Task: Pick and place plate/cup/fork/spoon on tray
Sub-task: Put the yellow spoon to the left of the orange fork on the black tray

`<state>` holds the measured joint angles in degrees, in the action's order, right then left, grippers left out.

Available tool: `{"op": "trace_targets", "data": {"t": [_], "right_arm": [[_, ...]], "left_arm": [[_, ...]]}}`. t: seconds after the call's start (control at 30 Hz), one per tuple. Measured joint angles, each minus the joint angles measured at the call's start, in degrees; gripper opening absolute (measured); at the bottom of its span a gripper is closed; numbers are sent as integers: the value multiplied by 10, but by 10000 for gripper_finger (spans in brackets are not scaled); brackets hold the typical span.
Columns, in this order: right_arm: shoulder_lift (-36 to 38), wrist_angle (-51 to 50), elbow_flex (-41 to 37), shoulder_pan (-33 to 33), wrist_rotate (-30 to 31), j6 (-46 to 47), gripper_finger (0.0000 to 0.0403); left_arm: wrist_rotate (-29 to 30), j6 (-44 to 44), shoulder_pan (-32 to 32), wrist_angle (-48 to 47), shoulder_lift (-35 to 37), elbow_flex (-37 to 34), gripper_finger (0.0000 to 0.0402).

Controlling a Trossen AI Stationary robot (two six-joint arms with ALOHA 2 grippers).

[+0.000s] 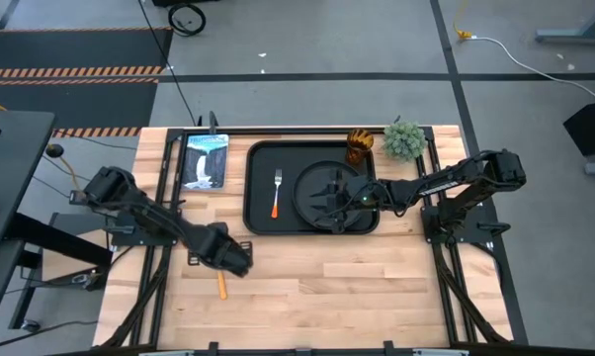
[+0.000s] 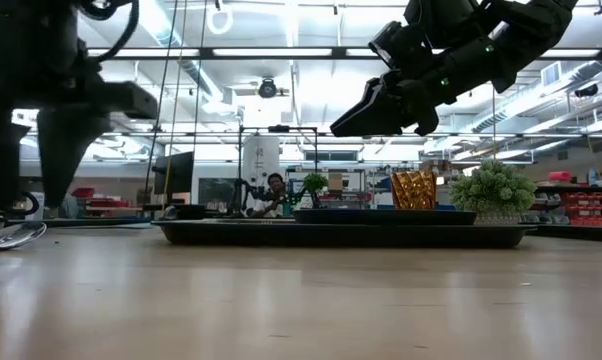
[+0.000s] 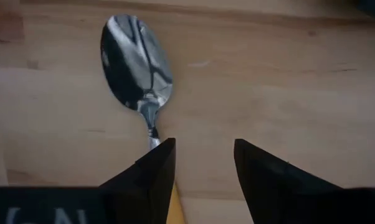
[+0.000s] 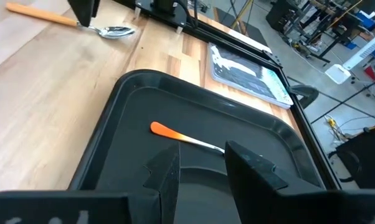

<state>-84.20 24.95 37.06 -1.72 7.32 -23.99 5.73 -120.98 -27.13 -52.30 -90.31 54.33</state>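
I hold my left gripper point(image 3: 203, 171), jaws parted and empty, over the glossy round-bowled spoon point(image 3: 136, 62) on the wooden bench point(image 1: 377, 277); right gripper point(image 4: 200, 168), jaws parted and empty, hovers above the rimmed black tray point(image 1: 261, 213).

A pale wooden plank table point(image 1: 377, 287) fills the middle of the grey concrete floor. At its far edge sits a fuzzy green plant ball point(image 1: 404, 140); toward the far left corner lies a flat picture book with a blue-and-white cover point(image 1: 205, 159). A seated person point(image 2: 273, 193) shows in the workshop beyond.

Black tray point(image 1: 261, 188), amber cup point(image 1: 361, 146), orange-handled fork point(image 1: 276, 195), silver spoon point(image 3: 134, 62)
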Motion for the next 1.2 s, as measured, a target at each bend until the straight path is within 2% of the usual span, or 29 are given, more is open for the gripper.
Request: {"op": "trace_targets", "data": {"t": [0.2,0.5,0.7,0.83,1.07,1.2], "right_arm": [[0,2,0,0,-1,0,134],[0,3,0,0,-1,0,134],[0,3,0,0,-3,0,134],[0,5,0,0,-10,0,134],[0,11,0,0,-11,0,134],[0,11,0,0,-11,0,134]], "left_arm": [[-12,-30,-12,-1,-21,0,183],[-39,-78,-38,3,-24,-8,174],[-40,-117,-69,73,-24,-54,172],[-36,-119,-72,112,-20,-77,172],[-35,-118,-72,115,-21,-78,170],[-36,-118,-72,117,-21,-78,147]]}}
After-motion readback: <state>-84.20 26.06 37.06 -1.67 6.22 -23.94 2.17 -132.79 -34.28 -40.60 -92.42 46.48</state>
